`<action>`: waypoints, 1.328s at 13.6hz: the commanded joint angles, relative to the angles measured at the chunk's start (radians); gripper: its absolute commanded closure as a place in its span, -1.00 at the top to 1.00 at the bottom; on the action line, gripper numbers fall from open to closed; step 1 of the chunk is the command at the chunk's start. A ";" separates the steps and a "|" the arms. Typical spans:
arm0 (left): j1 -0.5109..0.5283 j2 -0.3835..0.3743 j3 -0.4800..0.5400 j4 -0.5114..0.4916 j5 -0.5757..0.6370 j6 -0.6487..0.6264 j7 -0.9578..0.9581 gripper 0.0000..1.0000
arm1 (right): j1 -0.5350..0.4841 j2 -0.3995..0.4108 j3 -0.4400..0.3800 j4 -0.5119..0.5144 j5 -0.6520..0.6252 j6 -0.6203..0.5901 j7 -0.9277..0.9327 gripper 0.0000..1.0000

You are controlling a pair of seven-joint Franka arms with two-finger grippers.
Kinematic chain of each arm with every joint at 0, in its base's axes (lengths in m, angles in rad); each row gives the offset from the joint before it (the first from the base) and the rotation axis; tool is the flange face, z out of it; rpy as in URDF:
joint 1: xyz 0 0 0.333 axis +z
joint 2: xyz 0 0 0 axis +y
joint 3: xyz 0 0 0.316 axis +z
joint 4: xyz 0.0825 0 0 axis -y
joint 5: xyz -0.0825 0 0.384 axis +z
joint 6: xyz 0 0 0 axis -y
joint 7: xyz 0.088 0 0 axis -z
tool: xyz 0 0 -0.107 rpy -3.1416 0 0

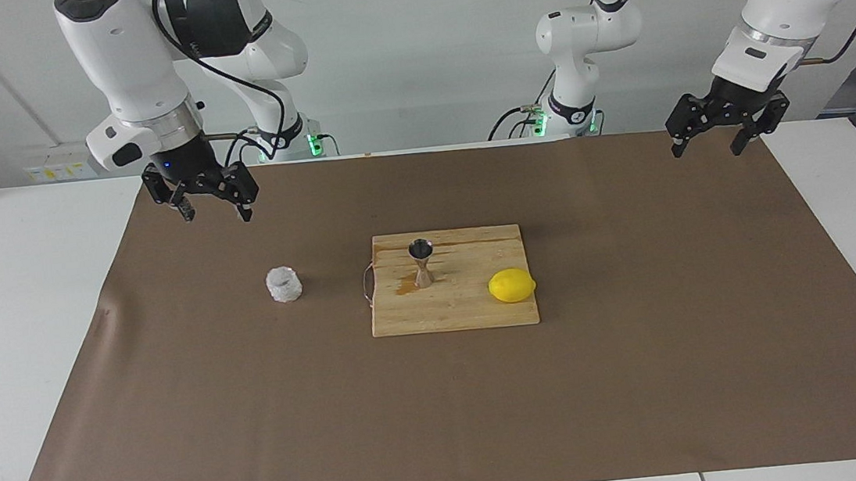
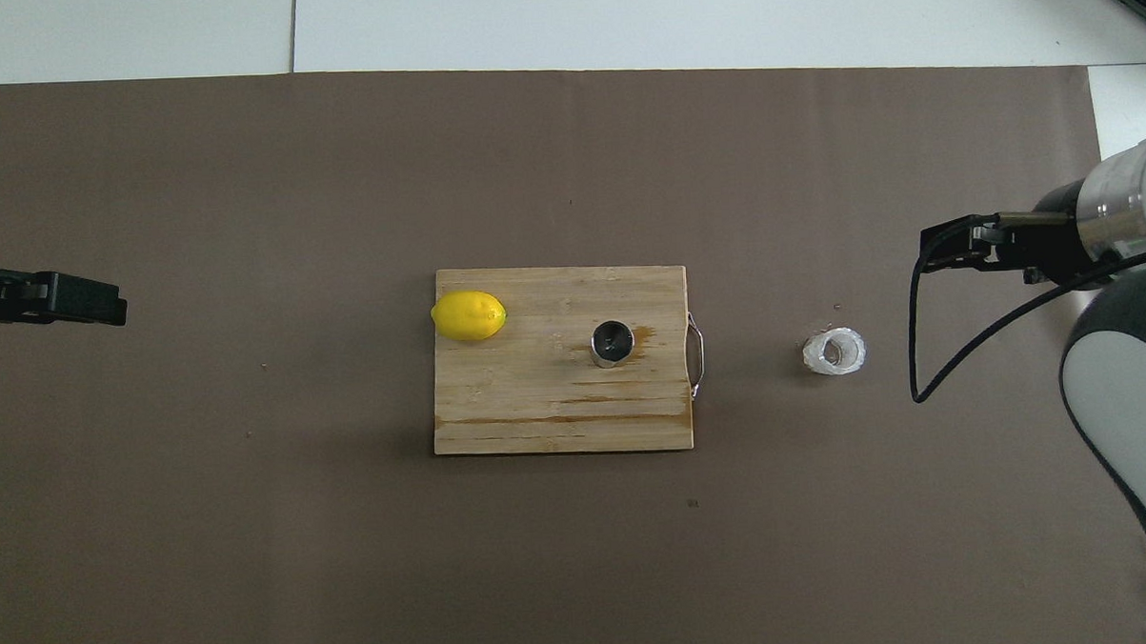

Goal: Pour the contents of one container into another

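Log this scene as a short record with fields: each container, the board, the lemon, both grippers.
glass cup: upright on the brown mat, toward the right arm's end, apart from the board
jigger: upright on the cutting board, wet stain beside it
lemon: on the board's edge toward the left arm's end
right gripper: open, raised, empty
left gripper: open, raised, waiting
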 commanded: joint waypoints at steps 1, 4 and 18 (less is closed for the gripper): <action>0.004 -0.017 0.002 -0.014 -0.006 0.003 0.005 1.00 | 0.005 0.004 0.007 0.034 -0.026 -0.042 0.038 1.00; 0.004 -0.017 0.002 -0.014 -0.006 0.001 0.005 1.00 | 0.005 -0.029 0.018 0.007 -0.025 -0.067 0.031 1.00; 0.004 -0.015 0.002 -0.014 -0.006 0.003 0.005 1.00 | 0.072 -0.040 -0.084 0.004 -0.022 -0.114 0.008 1.00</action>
